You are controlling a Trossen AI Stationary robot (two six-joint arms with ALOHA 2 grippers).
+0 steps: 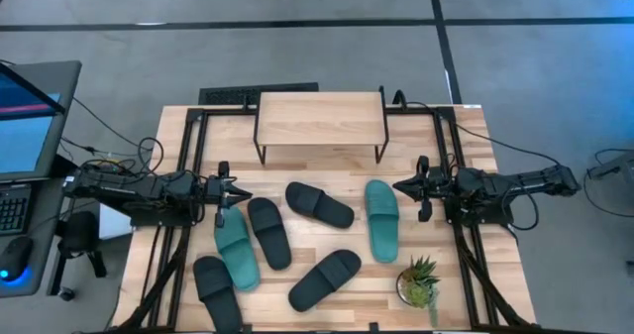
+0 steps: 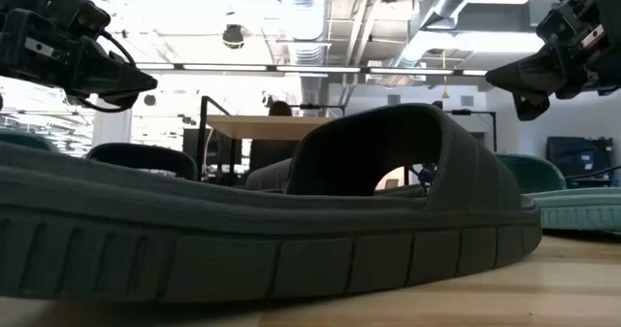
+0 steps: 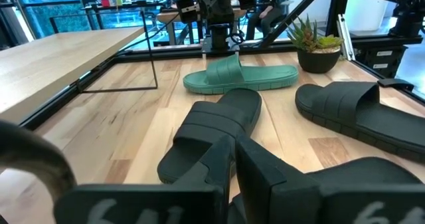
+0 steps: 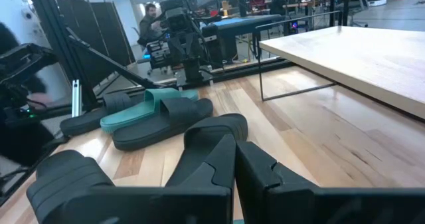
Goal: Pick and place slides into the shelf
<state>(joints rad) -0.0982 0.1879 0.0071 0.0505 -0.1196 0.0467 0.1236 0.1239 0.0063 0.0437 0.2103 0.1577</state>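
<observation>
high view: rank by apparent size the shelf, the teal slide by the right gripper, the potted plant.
1. shelf, clearly the largest.
2. teal slide, long and narrow.
3. potted plant, the smallest.
The camera looks straight down, so nearness hardly skews this.

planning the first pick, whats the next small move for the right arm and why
Probably open the right tool and lower it onto the teal slide just in front of it. Both tools are shut and empty, the left tool hovers at the left side, all six slides lie on the table, and the shelf holds nothing on top.
</observation>
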